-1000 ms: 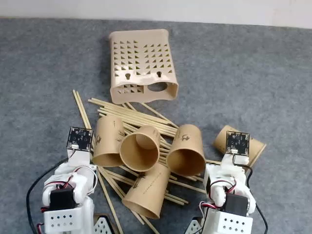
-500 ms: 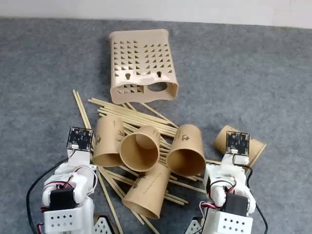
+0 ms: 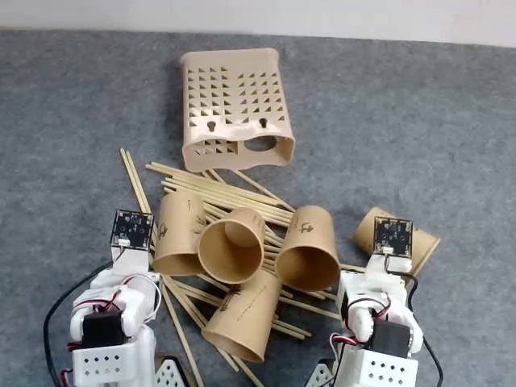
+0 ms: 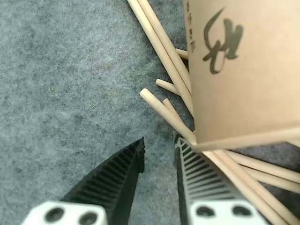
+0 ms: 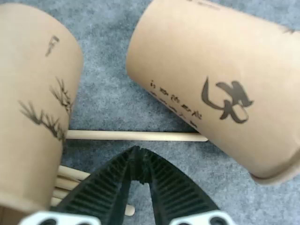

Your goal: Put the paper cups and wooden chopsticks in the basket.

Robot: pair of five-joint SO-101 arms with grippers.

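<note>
It looks like a robotics lab or hobby workshop bench. The table [image 3: 451, 121] is covered in grey felt and runs to a plain pale wall [image 3: 339, 16] at the far edge. At the near edge, the small white plastic left arm [image 3: 121, 294] and right arm [image 3: 372, 294] show bare black servos [image 3: 102, 329] and loose wiring.

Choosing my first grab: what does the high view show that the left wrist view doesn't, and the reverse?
High view adds the basket lying on its side, plus four other cups. Left wrist view adds the left gripper, open, its fingertips just short of the leftmost cup's mouth. Both show that cup lying across chopsticks.
</note>
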